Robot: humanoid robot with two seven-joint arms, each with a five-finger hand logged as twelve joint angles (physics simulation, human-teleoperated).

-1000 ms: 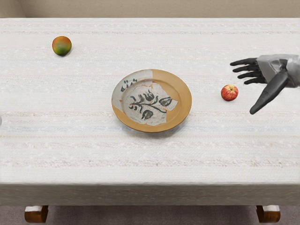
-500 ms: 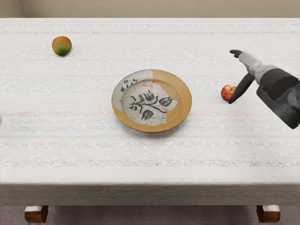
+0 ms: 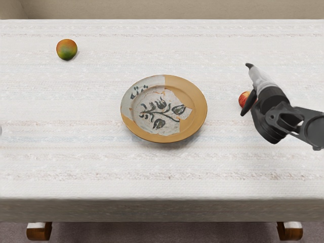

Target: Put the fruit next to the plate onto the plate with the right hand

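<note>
I'm on step 1, the grasp: my right hand (image 3: 259, 83) partly hides the red apple (image 3: 243, 98), which lies on the table right of the plate (image 3: 198, 104) (open or closed, I cannot tell). Next it needs a firm hold, then a lift.

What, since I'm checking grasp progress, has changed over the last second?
The right hand turned edge-on and came down-left over the small red apple, hiding its right side; whether it grips is unclear. The apple, ochre painted ceramic plate and green-orange round fruit stayed put.
</note>
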